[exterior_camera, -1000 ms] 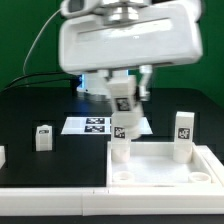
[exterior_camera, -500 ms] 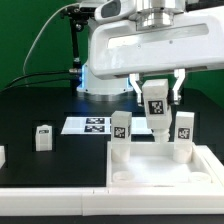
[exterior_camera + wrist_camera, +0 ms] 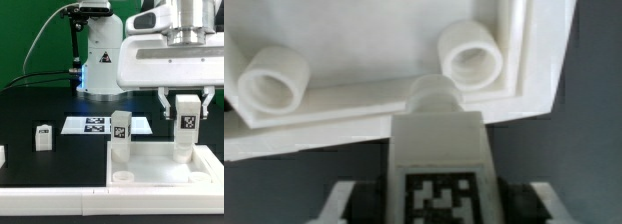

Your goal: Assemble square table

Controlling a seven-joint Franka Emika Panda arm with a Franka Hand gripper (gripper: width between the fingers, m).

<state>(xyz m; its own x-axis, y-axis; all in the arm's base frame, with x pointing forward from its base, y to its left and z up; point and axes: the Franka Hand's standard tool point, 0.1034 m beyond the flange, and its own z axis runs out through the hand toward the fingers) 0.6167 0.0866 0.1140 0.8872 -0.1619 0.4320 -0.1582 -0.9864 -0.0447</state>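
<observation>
White plastic fills most of the scene. The gripper (image 3: 186,103) is clamped on a leg (image 3: 186,118), one finger on each side, with the leg's tag facing the exterior camera. The leg hangs upright over the corner of the top (image 3: 160,176) at the exterior view's right. The white column down at that corner is another leg, already standing there behind the held one.

From the wrist view, the gripper (image 3: 441,202) points the leg (image 3: 441,140) at the top's (image 3: 367,40) rim, with the leg's tip just beside one socket (image 3: 468,55). A second socket (image 3: 269,82) sits further along the rim. Both are hollow round tubes.

Toward the exterior view's left of the gripper, a third leg (image 3: 120,136) stands upright on the top's next corner. Beyond it the marker board (image 3: 92,125) lies flat on the black table (image 3: 40,105). Further left, well apart from the gripper, lies a loose leg (image 3: 42,137). A white piece (image 3: 2,155) is cut off by the frame edge.

The top is a shallow tray with a raised rim, and its middle is bare. A rail (image 3: 50,190) runs along the table's near edge.
</observation>
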